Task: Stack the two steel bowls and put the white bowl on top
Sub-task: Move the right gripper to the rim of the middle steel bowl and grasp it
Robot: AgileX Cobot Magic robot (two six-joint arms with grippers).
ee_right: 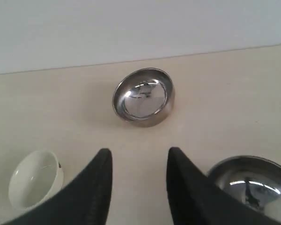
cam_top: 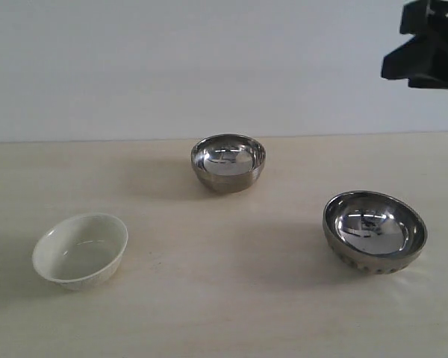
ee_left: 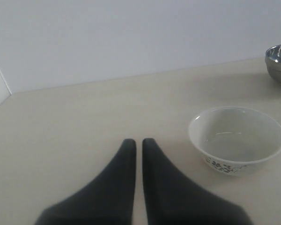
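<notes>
A smaller steel bowl [cam_top: 228,162] stands upright at the back middle of the table. The larger steel bowl [cam_top: 374,231], ribbed low on its outside, sits at the right. The white bowl [cam_top: 81,250] rests at the front left. My right gripper [ee_right: 138,154] is open and empty, held high in the air above the table; the larger steel bowl [ee_right: 250,185] lies past one finger and the smaller steel bowl [ee_right: 143,96] ahead. My left gripper [ee_left: 135,142] is shut on nothing, well above the table beside the white bowl [ee_left: 236,139]. Only part of the right arm [cam_top: 425,45] shows at the top right.
The pale wooden table [cam_top: 224,298] meets a plain white wall [cam_top: 209,67] behind it. The table's far left corner edge [ee_left: 0,101] shows in the left wrist view.
</notes>
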